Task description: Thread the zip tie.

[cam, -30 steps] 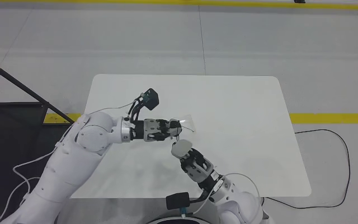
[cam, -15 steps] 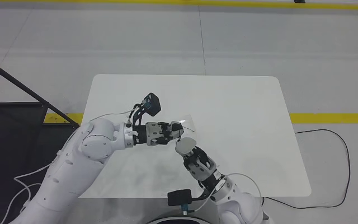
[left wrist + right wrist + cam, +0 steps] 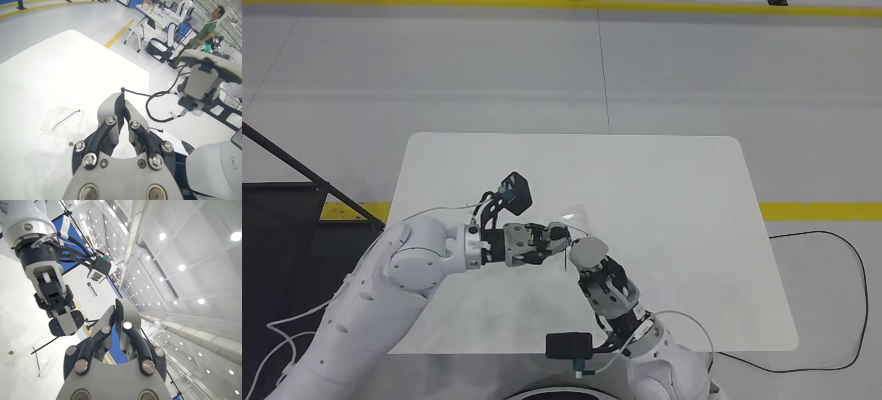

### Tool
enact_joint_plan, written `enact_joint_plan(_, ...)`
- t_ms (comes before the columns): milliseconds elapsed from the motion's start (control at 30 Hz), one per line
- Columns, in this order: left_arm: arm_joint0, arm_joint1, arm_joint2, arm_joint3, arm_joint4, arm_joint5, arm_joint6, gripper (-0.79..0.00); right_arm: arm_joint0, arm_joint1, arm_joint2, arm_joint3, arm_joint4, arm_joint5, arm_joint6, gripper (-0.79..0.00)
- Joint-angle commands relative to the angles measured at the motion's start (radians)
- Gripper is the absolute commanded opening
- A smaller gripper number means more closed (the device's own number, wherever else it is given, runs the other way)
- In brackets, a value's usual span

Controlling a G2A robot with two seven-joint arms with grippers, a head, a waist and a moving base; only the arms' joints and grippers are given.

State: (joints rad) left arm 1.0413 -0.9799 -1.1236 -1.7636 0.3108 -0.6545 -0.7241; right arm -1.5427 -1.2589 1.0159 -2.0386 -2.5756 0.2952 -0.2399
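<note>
My left gripper (image 3: pixel 556 238) hangs over the middle of the white table (image 3: pixel 672 190), shut on a thin black zip tie (image 3: pixel 123 92). The tie's small head pokes up past the fingertips (image 3: pixel 118 106), and its tail (image 3: pixel 45 344) trails out the other side. My right gripper (image 3: pixel 588 252) points upward right beside it, fingers (image 3: pixel 121 311) pressed together, about a finger's width from the tie's head (image 3: pixel 86 320). I cannot tell whether anything sits between them. The left gripper (image 3: pixel 65 324) also shows in the right wrist view.
A clear shallow tray (image 3: pixel 580 214) lies on the table just beyond the grippers, and a second black zip tie (image 3: pixel 65 119) rests in it. A small brown crumb (image 3: pixel 71 144) lies near the tray. Bare tabletop stretches to the right.
My right gripper has risen and moved up-right until it is next to the left gripper. The left gripper has edged slightly right, still holding the tie.
</note>
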Motion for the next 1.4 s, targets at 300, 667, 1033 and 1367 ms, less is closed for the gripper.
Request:
enact_joint_plan(300,-0.004,-0.001,0.01,-0.004,0.005,0.005,0.001,-0.785,0.027,-0.012,-0.026,0.034,-0.027,0.024,0.034,-0.785)
enact_joint_plan(667,-0.01,-0.001,0.01,0.0,-0.004,0.003,0.003,-0.785,0.042,-0.016,-0.032,0.041,-0.074,-0.03,0.048,-0.785)
enact_joint_plan(1033,-0.008,-0.001,0.002,0.007,-0.025,0.015,0.026,-0.785,0.045,-0.021,-0.033,0.037,-0.054,-0.064,0.069,-0.471)
enact_joint_plan(1367,0.006,-0.004,-0.022,0.005,-0.03,0.037,0.113,-0.785,-0.041,-0.001,0.042,-0.024,0.167,-0.144,-0.111,0.0)
